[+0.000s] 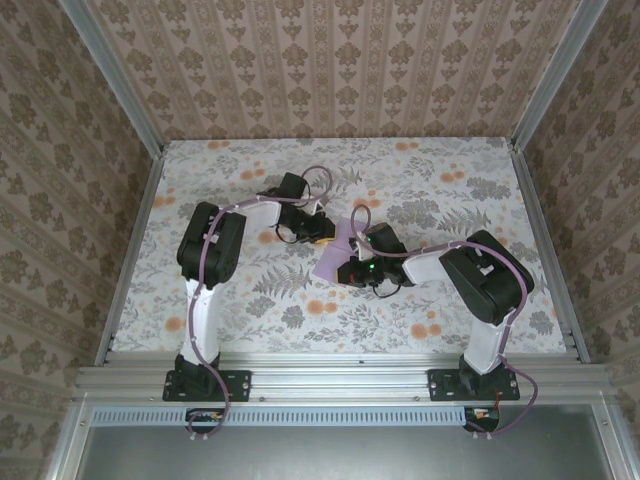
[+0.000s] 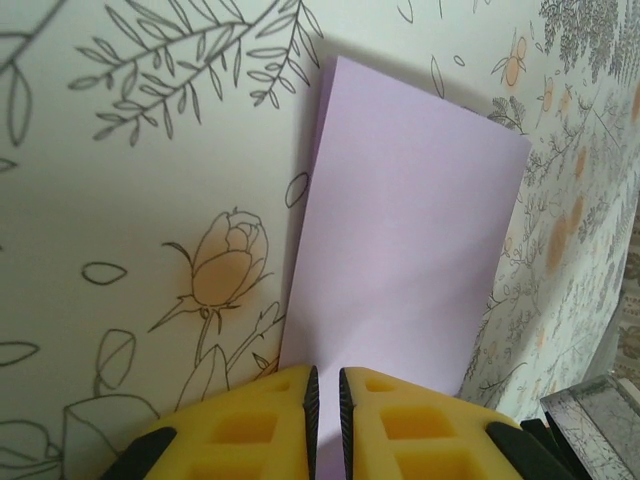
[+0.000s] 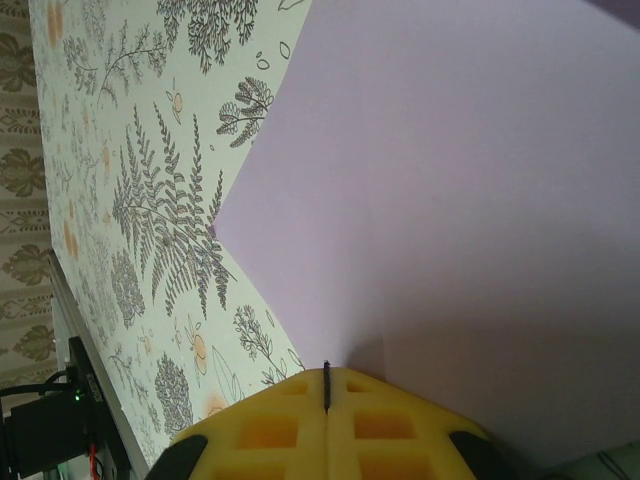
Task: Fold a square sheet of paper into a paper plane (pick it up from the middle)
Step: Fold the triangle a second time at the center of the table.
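Reach is posing no problem: the square sheet of paper, folded to an oblong, is lying lengthwise ahead of the left claw, its jaws a thin slit apart, grip impossible to tell; the right claw, pressed together, is meeting its opposite side.

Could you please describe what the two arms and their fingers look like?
The left arm and right arm each have a white lower link, black joint housings, a black base and a lilac cable. The fingers are yellow, moulded with square recesses; a green light glows by the right wrist.
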Controlling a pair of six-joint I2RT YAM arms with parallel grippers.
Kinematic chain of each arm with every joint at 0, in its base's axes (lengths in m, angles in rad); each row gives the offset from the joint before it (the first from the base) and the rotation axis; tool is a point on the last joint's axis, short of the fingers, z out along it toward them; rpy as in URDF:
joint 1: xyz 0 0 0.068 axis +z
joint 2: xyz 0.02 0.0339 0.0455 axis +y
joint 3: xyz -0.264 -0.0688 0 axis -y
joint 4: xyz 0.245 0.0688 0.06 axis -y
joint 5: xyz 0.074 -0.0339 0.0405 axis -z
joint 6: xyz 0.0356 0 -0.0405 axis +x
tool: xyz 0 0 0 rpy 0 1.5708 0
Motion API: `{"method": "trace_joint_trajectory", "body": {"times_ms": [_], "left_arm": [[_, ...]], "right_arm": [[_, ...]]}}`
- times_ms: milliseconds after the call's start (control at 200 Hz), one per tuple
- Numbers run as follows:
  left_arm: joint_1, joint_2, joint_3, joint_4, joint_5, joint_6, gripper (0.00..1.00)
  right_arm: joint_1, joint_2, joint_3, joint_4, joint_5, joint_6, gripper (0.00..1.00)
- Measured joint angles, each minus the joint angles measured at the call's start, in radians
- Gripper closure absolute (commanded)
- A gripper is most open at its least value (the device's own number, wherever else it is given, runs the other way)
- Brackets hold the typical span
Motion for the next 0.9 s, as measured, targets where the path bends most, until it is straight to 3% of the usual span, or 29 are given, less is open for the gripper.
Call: {"method": "trace_joint_trajectory", "body": {"times_ms": [240, 535, 720, 900], "left_arm": [[0.005, -0.020, -0.005, 0.001, -0.028, 0.010, 0.82], [-0.051, -0.195, -0.111, 0.019, -0.061, 0.011, 0.82], [-0.120, -0.186, -0.180, 0.052, -0.059, 0.010, 0.82], [-0.127, -0.157, -0.211, 0.070, -0.059, 0.007, 0.82]], "right_arm": [[0.000, -0.006, 0.011, -0.049, -0.013, -0.001, 0.96], [0.000, -0.021, 0.029, -0.152, -0.035, -0.004, 0.95], [0.001, -0.023, 0.039, -0.185, -0.037, -0.005, 0.95], [0.003, -0.034, 0.040, -0.225, -0.036, -0.011, 0.95]]}}
